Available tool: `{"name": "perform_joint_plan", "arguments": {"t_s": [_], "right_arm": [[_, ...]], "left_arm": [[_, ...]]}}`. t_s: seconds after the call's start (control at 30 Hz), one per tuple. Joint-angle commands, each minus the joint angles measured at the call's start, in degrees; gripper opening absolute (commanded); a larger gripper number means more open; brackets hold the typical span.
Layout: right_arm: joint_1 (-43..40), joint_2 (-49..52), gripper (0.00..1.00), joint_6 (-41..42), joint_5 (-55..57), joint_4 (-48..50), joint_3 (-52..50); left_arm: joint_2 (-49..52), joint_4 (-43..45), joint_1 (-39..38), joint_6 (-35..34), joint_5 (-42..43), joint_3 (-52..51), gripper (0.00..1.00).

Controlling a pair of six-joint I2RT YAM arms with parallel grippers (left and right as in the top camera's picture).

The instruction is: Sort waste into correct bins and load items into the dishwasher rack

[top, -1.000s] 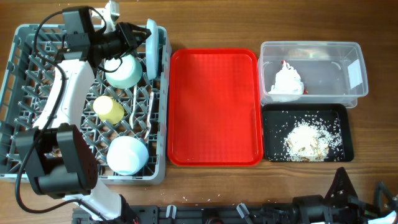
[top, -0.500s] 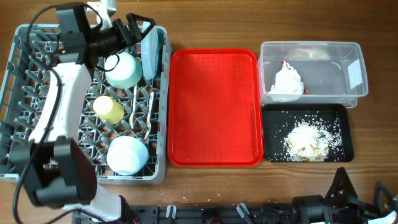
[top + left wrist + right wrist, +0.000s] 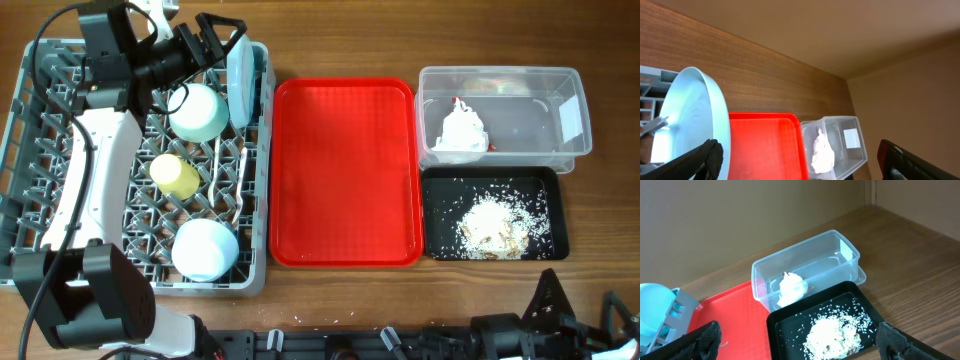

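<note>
1. Materials and shapes
   - The dishwasher rack (image 3: 40, 170) is a large square grey plastic crate with a grid of upright pegs. It sits at the left end of the wood-grain table (image 3: 600, 250).
   - The red tray (image 3: 345, 170) is flat, glossy and round-cornered, and lies just beside the rack.
   - The clear tub (image 3: 520, 95) is thin, see-through plastic. The black tray (image 3: 440, 200) in front of it is shallow and matt.

2. Appearance of the task items
   - The light blue plate (image 3: 241, 75) is smooth and round. It stands on edge between pegs at the rack's far right corner.
   - The pale green bowl (image 3: 199, 112) rests mouth down beside the plate.
   - The yellow cup (image 3: 175, 175) lies tilted near the rack's middle.
   - A second pale, domed bowl (image 3: 205, 248) sits near the front.
   - The crumpled white napkin (image 3: 462, 130) lies in the tub.
   - The rice-like scraps (image 3: 492, 225) are heaped and scattered in the black tray.

3. Position relative to the jaws
   - Left gripper (image 3: 232, 42): the jaws are spread wide and grip nothing. It hovers over the rack's far right corner with the plate's upper rim just beside its fingertips. In the wrist view the plate lies against the inner side of one finger, and contact cannot be told.
   - Right gripper (image 3: 800, 345): the jaws are spread wide and empty. It is well apart from the rack and faces the tub and the black tray.
</note>
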Motion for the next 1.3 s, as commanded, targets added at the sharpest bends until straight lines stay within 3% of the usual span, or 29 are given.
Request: {"name": "perform_joint_plan", "arguments": {"t_s": [0.0, 0.57, 0.63, 0.8, 0.97, 1.1, 1.27], "right_arm": [[-0.1, -0.6, 1.00, 0.4, 1.0, 0.2, 0.1], [-0.1, -0.6, 1.00, 0.3, 0.7, 1.2, 0.0], [-0.1, -0.6, 1.00, -1.9, -1.3, 11.6, -2.0], [-0.1, -0.6, 1.00, -25.1, -19.0, 54.6, -16.9], [-0.1, -0.6, 1.00, -25.3, -26.6, 79.3, -35.7], [-0.1, -2.3, 1.00, -25.2, -28.2, 91.2, -50.1], [-0.1, -5.6, 1.00, -25.3, -27.9, 95.1, -61.5]], "left_arm": [[-0.5, 0.3, 0.4, -1.7, 0.1, -0.1, 1.00], [-0.5, 0.3, 0.4, -1.7, 0.1, -0.1, 1.00], [-0.5, 0.3, 0.4, -1.7, 0.1, -0.1, 1.00], [-0.5, 0.3, 0.4, -1.7, 0.1, -0.1, 1.00], [-0.5, 0.3, 0.4, -1.7, 0.1, -0.1, 1.00], [-0.5, 0.3, 0.4, -1.7, 0.1, -0.1, 1.00], [-0.5, 0.3, 0.4, -1.7, 0.1, -0.1, 1.00]]}}
